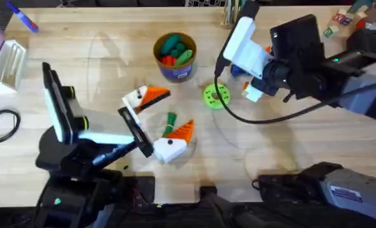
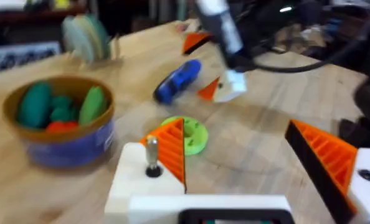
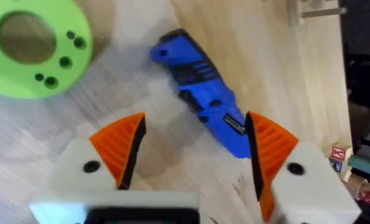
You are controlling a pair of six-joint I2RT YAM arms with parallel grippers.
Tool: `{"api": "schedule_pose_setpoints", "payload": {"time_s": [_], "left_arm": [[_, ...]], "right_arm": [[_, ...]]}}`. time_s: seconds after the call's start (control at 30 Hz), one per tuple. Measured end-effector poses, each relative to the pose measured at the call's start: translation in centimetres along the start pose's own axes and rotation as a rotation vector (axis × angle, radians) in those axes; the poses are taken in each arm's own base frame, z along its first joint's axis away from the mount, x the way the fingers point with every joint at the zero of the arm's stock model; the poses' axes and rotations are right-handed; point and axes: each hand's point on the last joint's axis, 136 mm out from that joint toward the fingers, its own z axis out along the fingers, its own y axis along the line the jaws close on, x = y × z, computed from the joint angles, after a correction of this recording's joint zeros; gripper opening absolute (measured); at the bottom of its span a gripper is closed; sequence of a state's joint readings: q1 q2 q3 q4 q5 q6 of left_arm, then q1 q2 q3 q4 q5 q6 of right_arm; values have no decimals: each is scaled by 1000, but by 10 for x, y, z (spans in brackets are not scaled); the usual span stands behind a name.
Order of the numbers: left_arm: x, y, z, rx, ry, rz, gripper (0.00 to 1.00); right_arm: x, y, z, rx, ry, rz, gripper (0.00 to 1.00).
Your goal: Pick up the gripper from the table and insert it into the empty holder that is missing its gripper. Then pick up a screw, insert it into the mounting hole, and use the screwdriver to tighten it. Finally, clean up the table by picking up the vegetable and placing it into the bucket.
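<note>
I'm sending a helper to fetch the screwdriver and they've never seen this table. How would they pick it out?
Start at the bucket of toy vegetables near the table's far middle, then look toward the bright green disc beside it. Just past that disc, under the right gripper, whose orange pads are spread open, lies the screwdriver: blue, pen-shaped, flat on the wood, unlike the round disc.

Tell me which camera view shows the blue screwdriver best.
The right wrist view: the screwdriver lies large on the wood just ahead of the open right gripper, its ribbed body plain. The left wrist view shows it small and blurred beyond the green disc. In the overhead view the right arm covers nearly all of it.
</note>
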State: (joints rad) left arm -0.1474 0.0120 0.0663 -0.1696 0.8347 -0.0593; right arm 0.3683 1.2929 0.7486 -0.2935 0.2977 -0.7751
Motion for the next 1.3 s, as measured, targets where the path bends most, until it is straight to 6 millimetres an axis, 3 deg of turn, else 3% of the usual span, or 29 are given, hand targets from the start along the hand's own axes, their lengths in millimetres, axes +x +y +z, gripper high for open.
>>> {"api": "schedule_pose_setpoints", "payload": {"time_s": [0.23, 0.3, 0.5, 0.73, 0.97, 1.3], "left_arm": [[-36, 18, -29, -277, 110, -165, 985], [-38, 24, -38, -354, 182, -227, 985], [4, 54, -46, -529, 473, -416, 985], [31, 83, -20, -552, 579, -579, 985], [46, 83, -1, -505, 631, -667, 987], [63, 35, 21, -443, 771, -436, 988]], "right_arm": [[-8, -17, -23, 62, -68, 88, 926], [-10, -19, -27, 72, -79, 99, 926], [-11, -23, -32, 85, -94, 111, 927], [-11, -23, -32, 85, -93, 111, 927], [-11, -23, -32, 84, -93, 114, 928], [-11, -23, -32, 85, -94, 115, 929]]}}
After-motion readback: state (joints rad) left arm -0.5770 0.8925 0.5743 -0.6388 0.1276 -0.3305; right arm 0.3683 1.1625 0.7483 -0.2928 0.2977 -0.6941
